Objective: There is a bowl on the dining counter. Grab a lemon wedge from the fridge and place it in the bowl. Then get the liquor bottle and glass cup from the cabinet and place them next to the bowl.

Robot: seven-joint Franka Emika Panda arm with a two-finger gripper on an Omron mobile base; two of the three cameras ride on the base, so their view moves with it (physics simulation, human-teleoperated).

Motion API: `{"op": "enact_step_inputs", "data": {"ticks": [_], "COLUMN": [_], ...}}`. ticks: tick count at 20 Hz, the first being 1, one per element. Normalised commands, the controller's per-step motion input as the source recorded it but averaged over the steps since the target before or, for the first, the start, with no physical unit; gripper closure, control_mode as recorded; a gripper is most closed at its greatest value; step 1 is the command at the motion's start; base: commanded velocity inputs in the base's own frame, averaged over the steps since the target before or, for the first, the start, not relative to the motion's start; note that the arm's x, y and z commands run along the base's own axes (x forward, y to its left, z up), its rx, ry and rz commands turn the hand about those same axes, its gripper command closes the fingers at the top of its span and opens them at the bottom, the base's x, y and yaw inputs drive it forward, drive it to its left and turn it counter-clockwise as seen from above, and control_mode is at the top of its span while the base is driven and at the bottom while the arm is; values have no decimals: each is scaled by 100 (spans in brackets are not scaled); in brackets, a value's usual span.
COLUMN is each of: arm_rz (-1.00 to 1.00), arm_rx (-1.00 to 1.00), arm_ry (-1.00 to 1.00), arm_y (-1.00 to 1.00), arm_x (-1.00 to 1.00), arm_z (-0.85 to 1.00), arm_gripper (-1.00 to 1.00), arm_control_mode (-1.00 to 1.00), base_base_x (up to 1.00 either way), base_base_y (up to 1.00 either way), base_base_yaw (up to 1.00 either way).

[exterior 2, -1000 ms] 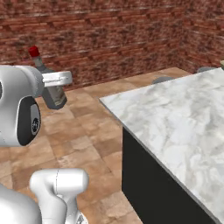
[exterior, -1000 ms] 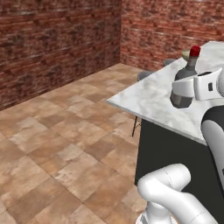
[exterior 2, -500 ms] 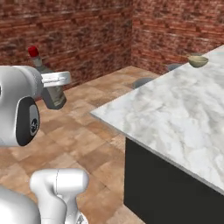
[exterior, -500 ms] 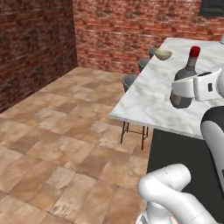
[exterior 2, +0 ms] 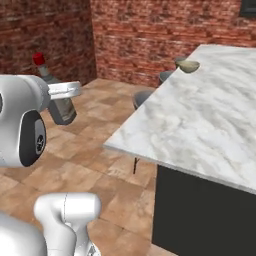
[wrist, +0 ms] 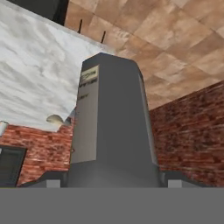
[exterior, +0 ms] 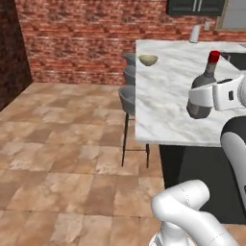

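The dining counter (exterior: pixel 163 96) is a long slab of white marble with grey veins on a dark base, running away toward a red brick wall (exterior: pixel 81 38); the floor (exterior: pixel 57 158) beside it is laid in brown and tan stone tiles. Along the counter's left edge stand grey bar stools (exterior: pixel 128 98) on thin dark legs, one behind the other. Past the counter's far end a black wall cabinet (exterior: pixel 195 6) hangs high on the brick, and a pale upright cylinder (exterior: pixel 194 33) sits at that far end — too small to say what it is.

The bowl (exterior: pixel 148 60) rests near the counter's far left corner, close to the edge above the stools: shallow, round, tan-yellow with a paler rim. Whether anything lies in it cannot be told from here. From the right base view the bowl (exterior 2: pixel 187 65) sits at the same far corner.

The liquor bottle (exterior: pixel 202 91) is off the counter, held upright in the air over its near end — a dark grey, sloping-shouldered body with a slim neck and a red cap. The gripper (exterior: pixel 204 98) clamps around the bottle's lower body. In the hand view the bottle (wrist: pixel 111 127) rises between the fingertips, showing a flat grey side with a pale label.
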Motion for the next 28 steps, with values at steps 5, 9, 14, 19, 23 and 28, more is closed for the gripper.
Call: {"op": "enact_step_inputs", "data": {"ticks": [5, 9, 14, 19, 23, 28], "arm_rz": [0, 0, 0, 0, 0, 0], "arm_rx": [0, 0, 0, 0, 0, 0], "arm_ry": [0, 0, 0, 0, 0, 0], "arm_y": [0, 0, 0, 0, 0, 0], "arm_x": [0, 0, 0, 0, 0, 0], "arm_z": [0, 0, 0, 0, 0, 0], "arm_gripper": [100, 100, 100, 100, 100, 100], "arm_control_mode": [100, 100, 100, 100, 100, 100], "base_base_x": [57, 59, 56, 59, 54, 48], "base_base_y": [100, 100, 100, 100, 100, 100], "base_base_yaw": [-55, -57, -59, -53, -53, -53]}}
